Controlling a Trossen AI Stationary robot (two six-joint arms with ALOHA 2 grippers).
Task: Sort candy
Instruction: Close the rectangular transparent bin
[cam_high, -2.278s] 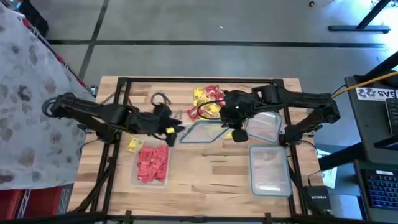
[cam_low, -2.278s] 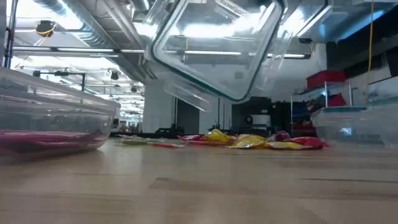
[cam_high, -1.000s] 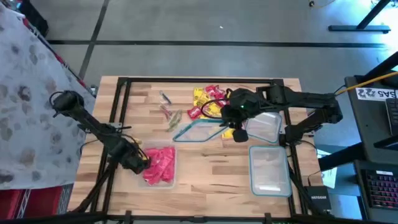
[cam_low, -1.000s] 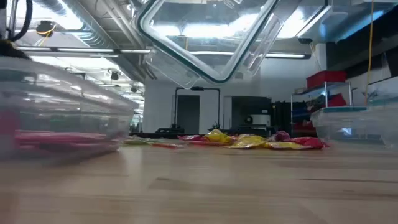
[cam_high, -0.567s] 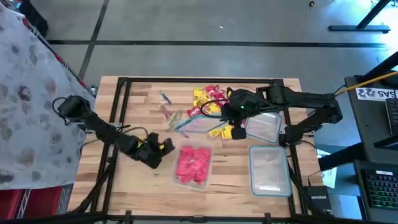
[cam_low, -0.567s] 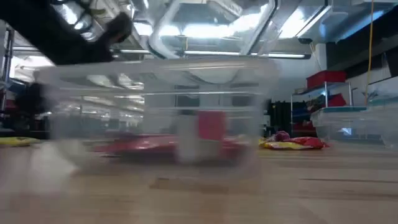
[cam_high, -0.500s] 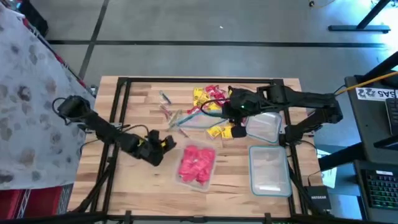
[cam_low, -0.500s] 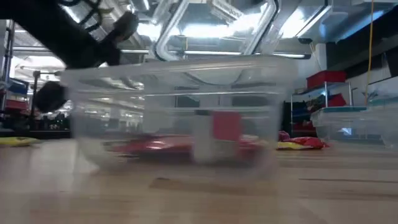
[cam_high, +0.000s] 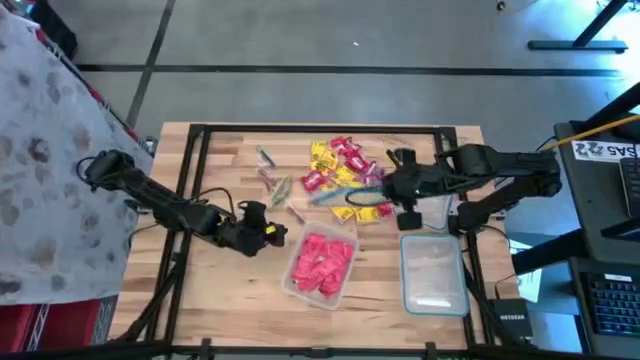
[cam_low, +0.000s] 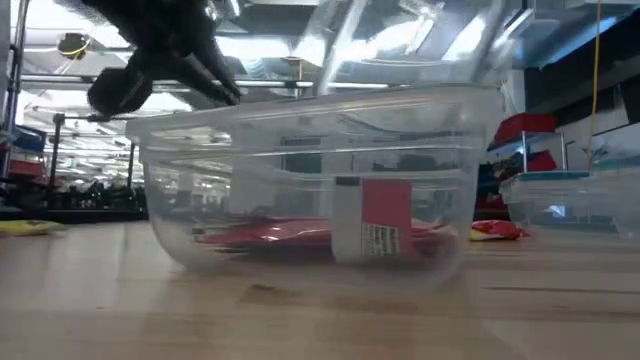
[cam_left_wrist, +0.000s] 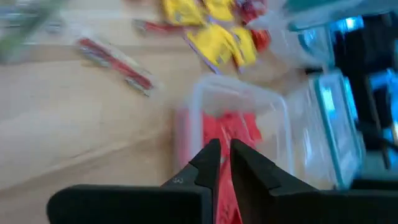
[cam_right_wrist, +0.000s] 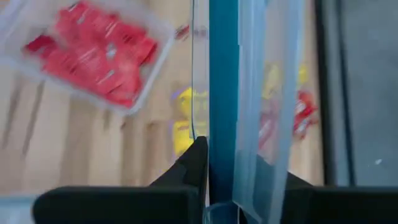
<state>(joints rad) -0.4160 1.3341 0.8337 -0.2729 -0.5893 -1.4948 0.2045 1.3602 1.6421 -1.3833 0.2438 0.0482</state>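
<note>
One tub (cam_high: 322, 264) of red candy (cam_high: 322, 258) now sits mid-table, just ahead of my left gripper (cam_high: 272, 234), whose fingers are pressed together, empty. It was at the left edge seconds ago. My right gripper (cam_high: 392, 192) clamps a lid (cam_right_wrist: 249, 93) above the unsorted pile (cam_high: 345, 170); sorting remains.

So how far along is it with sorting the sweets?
Partly done. The red candy already fills one container. The right gripper holds a clear lid on edge; the left gripper sits beside the container. A mixed pile and an empty container remain.
</note>
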